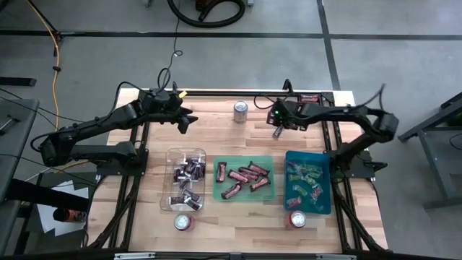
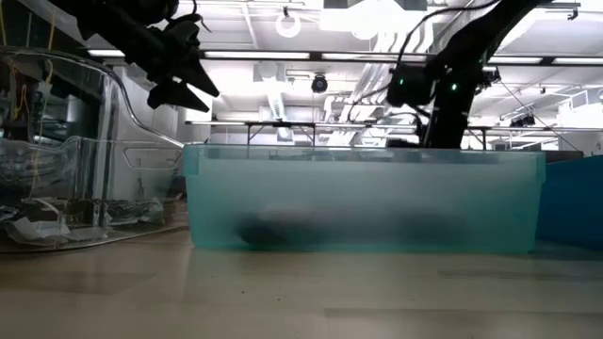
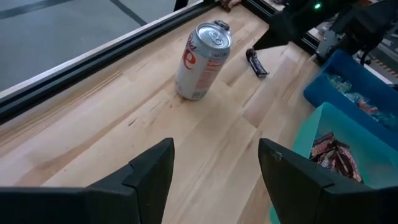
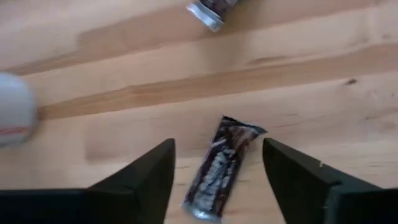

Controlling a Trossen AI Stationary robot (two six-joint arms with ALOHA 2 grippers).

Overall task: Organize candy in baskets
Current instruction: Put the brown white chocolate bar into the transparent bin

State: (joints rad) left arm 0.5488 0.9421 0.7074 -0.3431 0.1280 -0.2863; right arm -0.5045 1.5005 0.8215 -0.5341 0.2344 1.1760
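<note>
A dark-wrapped candy bar [image 4: 221, 169] lies flat on the wooden table, and my right gripper [image 4: 217, 149] hovers over it, open, with a finger on either side and not touching. The left wrist view also has this candy [image 3: 256, 62] in sight. My left gripper [image 3: 214, 149] hangs open and empty above the far left of the table [image 1: 185, 120]. Three baskets sit in a row near the front: the clear one [image 1: 186, 180] with dark sweets, the green one [image 1: 244, 178] with maroon bars, the teal-blue one [image 1: 308, 180] with green and pink sweets.
A silver and red can [image 1: 240, 110] stands between the two grippers, and two more cans [image 1: 183, 222] [image 1: 297, 219] stand in front of the baskets. Another wrapped sweet [image 4: 211, 9] lies beyond the right gripper. A black metal frame [image 1: 216, 92] borders the table.
</note>
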